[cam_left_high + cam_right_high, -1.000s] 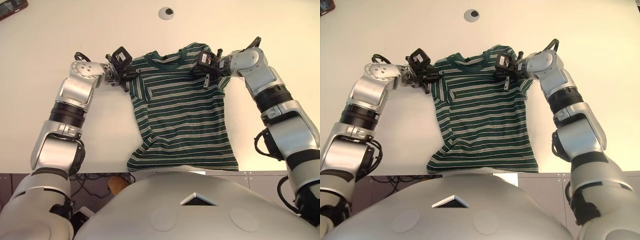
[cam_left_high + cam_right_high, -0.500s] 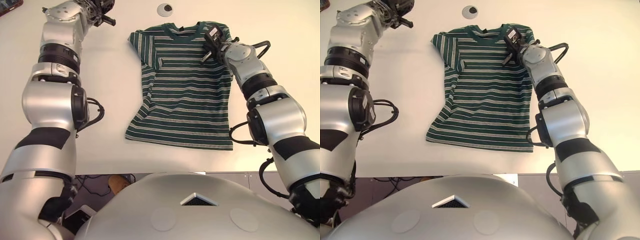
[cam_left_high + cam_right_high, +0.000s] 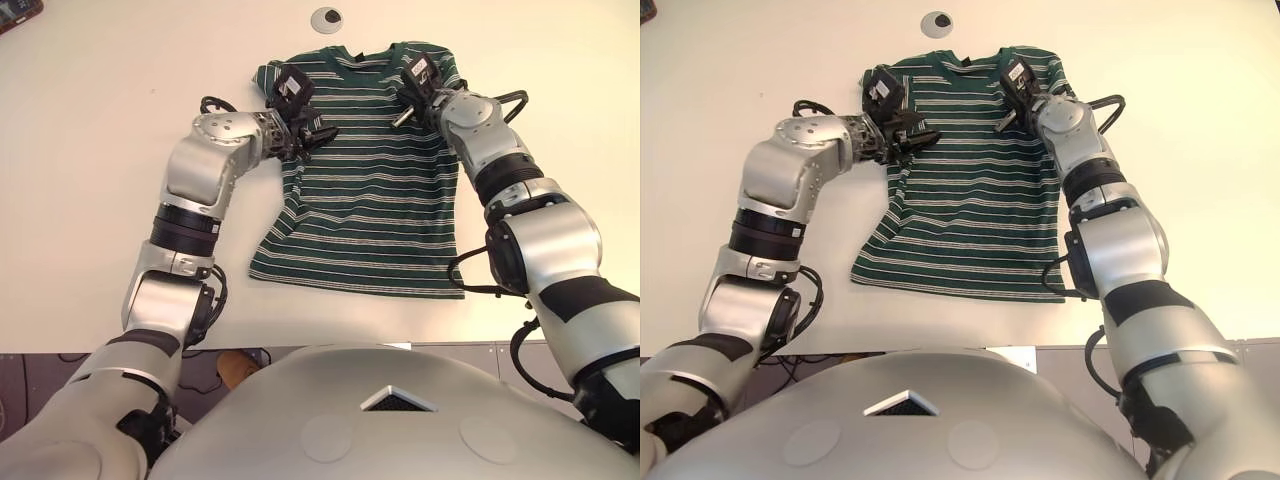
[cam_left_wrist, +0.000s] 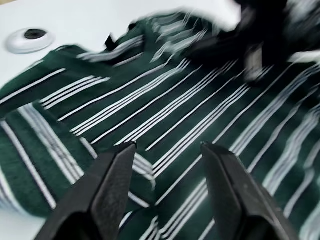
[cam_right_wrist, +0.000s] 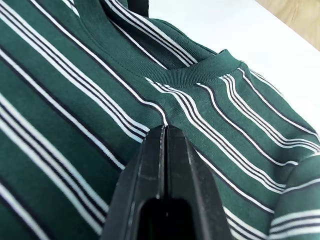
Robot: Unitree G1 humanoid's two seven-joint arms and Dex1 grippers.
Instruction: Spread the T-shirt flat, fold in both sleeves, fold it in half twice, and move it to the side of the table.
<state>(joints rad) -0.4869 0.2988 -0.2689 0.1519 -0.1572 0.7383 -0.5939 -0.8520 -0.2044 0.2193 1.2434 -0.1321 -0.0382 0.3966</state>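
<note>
Where the one striped T-shirt (image 3: 370, 200) lies spread on the white table (image 3: 120, 250), two grippers meet its upper part: left gripper (image 3: 320, 138), part open over the left sleeve, newly swung in from the far corner; right gripper (image 5: 163, 131) still clenched at the right shoulder. One grommet (image 3: 326, 18) lies beyond.

Both arms were out in front. The left arm (image 3: 200, 180) was bent at the elbow with the forearm swung inward, and the left gripper (image 4: 167, 185) had its fingers (image 4: 112, 192) partly apart. The right arm (image 3: 500, 170) reached nearly straight ahead. The right gripper (image 5: 162, 132) had its fingers pressed tight together, tips angled down.
</note>
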